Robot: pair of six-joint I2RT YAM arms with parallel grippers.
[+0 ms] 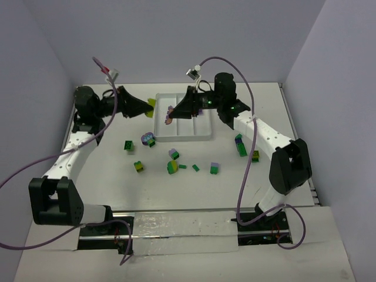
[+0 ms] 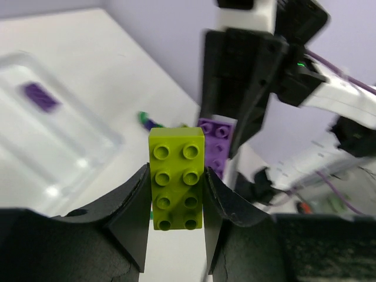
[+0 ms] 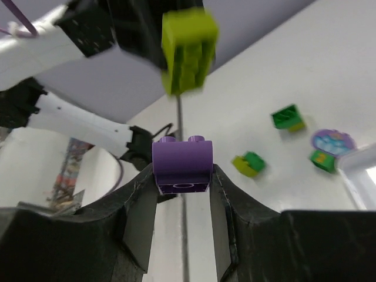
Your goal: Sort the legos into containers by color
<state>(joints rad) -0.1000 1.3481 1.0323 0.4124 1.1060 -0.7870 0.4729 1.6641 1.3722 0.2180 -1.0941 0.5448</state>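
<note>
We see both arms reaching in toward the left rim of the tray (image 1: 202, 137), tips nearly meeting. L gripper (image 1: 148, 108) hangs just outside that rim, clamped on a yellow-green brick (image 1: 151, 104). R gripper (image 1: 170, 115) hangs over the tray's left part, pinching a purple brick (image 1: 169, 111); which compartment is under it we can't tell. There's little room btwn the two tips. In the L wrist view the purple brick (image 2: 215, 141) sits just behind the yellow-green brick (image 2: 176, 179), and we can't tell if they touch.

The tray sits near the far edge of the table (image 1: 106, 176), w/ the back wall (image 1: 176, 35) close behind. Bare tabletop lies left of the tray. Loose legos (image 1: 172, 167) are scattered on its near side, btwn the arms, and a few lie by the R arm.

The yellow-green brick is a 2x4. Its long axis runs crosswise to the way the fingers (image 2: 132, 211) point, studs facing the cam. In the R wrist view the purple brick (image 3: 182, 164) is short, two studs on its upper face, fingers (image 3: 141, 217) on both sides. One purple piece (image 2: 40, 97) lies in the tray (image 2: 88, 147).
</note>
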